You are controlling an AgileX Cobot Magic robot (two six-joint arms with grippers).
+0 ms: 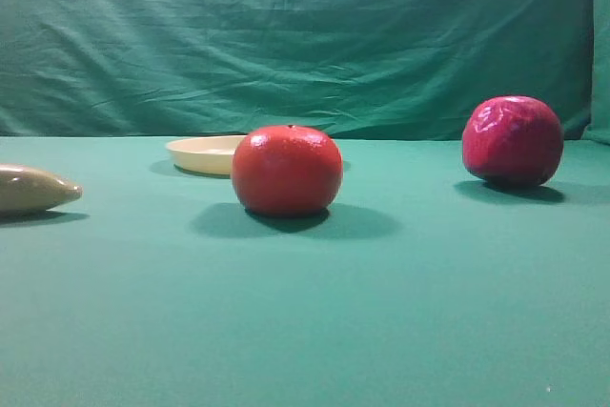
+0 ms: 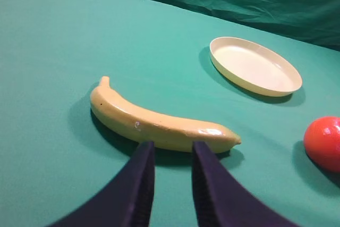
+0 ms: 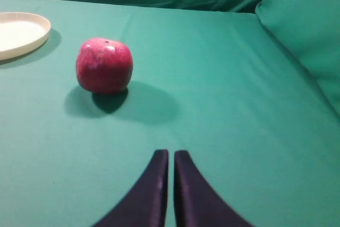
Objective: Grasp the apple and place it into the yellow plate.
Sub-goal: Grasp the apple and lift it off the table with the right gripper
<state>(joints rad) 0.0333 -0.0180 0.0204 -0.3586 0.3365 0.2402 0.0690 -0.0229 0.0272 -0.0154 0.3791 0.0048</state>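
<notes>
The apple (image 1: pixel 513 139), deep magenta-red with wrinkled glossy skin, sits on the green cloth at the right; in the right wrist view it (image 3: pixel 104 65) lies ahead and to the left of my right gripper (image 3: pixel 170 155), which is shut and empty, well short of it. The yellow plate (image 1: pixel 205 153) lies at the back, partly hidden behind an orange-red fruit; it shows whole in the left wrist view (image 2: pixel 255 66) and at the left edge of the right wrist view (image 3: pixel 21 34). My left gripper (image 2: pixel 172 150) has its fingers slightly apart, empty. Neither gripper shows in the high view.
A smooth orange-red tomato-like fruit (image 1: pixel 287 170) stands in the middle, in front of the plate, also seen in the left wrist view (image 2: pixel 324 143). A pale yellow banana (image 2: pixel 159 123) lies just ahead of the left gripper, at the high view's left edge (image 1: pixel 33 188). A green cloth backdrop (image 1: pixel 305 35) hangs behind.
</notes>
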